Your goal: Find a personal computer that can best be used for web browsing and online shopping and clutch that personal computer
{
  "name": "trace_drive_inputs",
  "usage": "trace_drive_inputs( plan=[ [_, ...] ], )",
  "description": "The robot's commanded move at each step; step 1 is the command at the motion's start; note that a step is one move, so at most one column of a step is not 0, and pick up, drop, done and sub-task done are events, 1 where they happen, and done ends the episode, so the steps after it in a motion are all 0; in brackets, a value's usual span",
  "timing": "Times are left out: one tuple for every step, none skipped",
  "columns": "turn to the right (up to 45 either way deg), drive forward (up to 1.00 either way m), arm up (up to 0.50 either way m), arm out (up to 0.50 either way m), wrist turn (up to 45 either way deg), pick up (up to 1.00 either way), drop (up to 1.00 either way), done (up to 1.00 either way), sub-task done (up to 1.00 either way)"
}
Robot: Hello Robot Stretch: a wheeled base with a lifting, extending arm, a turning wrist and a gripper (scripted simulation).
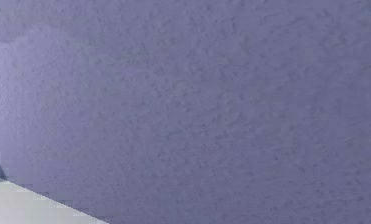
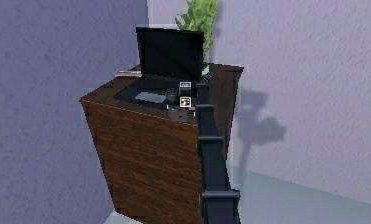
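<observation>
Where the dark wooden cabinet (image 2: 133,150) bears the open laptop (image 2: 169,50), likely light, stiff, slick, hinge-fragile and best taken by its base edge, I cannot tell whether the gripper (image 2: 171,98) holds anything or how its fingers stand.

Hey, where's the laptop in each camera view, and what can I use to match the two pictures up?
Forward view: a purple wall ahead, with a pale strip of floor at the lower left corner.
Arm side view: the laptop sits open on top of the dark wooden cabinet, upper middle of the picture, with a green plant behind it.
Shared landmark: the purple wall, seen left of the cabinet in the arm side view.
</observation>
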Motion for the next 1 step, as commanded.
trace_drive_inputs(
  plan=[
    [0.0,0.0,0.1,0.0,0.0,0.0,0.0,0.0,0.0]
  ],
)
